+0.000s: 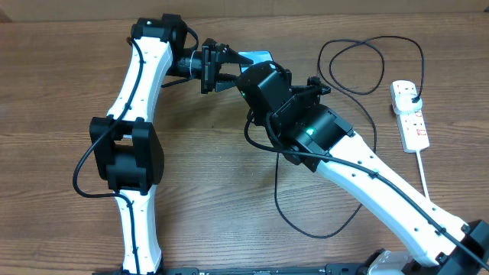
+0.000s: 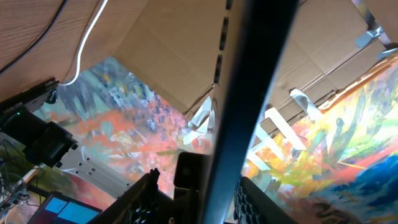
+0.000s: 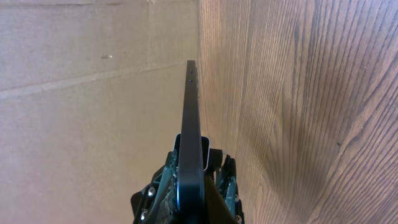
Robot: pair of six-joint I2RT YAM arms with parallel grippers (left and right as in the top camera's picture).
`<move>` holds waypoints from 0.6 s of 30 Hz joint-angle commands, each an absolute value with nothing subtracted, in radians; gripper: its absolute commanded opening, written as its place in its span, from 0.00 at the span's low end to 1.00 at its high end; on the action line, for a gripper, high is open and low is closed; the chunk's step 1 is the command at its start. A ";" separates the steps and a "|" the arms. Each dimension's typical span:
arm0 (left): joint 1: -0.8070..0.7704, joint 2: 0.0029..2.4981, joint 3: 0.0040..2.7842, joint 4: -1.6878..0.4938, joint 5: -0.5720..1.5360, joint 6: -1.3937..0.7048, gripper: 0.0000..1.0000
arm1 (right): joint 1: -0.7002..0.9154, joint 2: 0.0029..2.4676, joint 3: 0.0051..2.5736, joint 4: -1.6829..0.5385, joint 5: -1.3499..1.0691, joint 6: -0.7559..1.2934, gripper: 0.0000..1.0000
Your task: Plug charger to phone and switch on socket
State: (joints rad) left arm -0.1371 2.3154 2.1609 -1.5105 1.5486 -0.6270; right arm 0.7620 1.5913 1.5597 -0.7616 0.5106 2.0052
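The phone [image 1: 258, 56], light blue with a dark edge, is held up off the table at the back. My right gripper [image 1: 250, 74] is shut on it; the right wrist view shows the phone [image 3: 191, 118] edge-on, rising out of that gripper [image 3: 196, 152]. My left gripper [image 1: 229, 67] reaches in from the left. In the left wrist view its fingers [image 2: 147, 193] stand on either side of the phone's dark edge [image 2: 249, 93], with narrow gaps, so the left gripper [image 2: 198, 180] is open. The charger's black cable [image 1: 359, 44] loops from its plug in the white socket [image 1: 410, 116]. The connector tip is hidden.
Another loop of the black cable [image 1: 306, 227] lies on the wooden table under the right arm. The socket's thick white cord [image 1: 424, 174] runs toward the front right. A cardboard wall [image 3: 93, 93] stands at the table's back edge.
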 commanded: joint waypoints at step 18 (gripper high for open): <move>-0.138 2.288 2.180 -1.375 1.457 -0.749 0.40 | 0.778 1.618 1.576 -0.727 0.538 2.016 0.04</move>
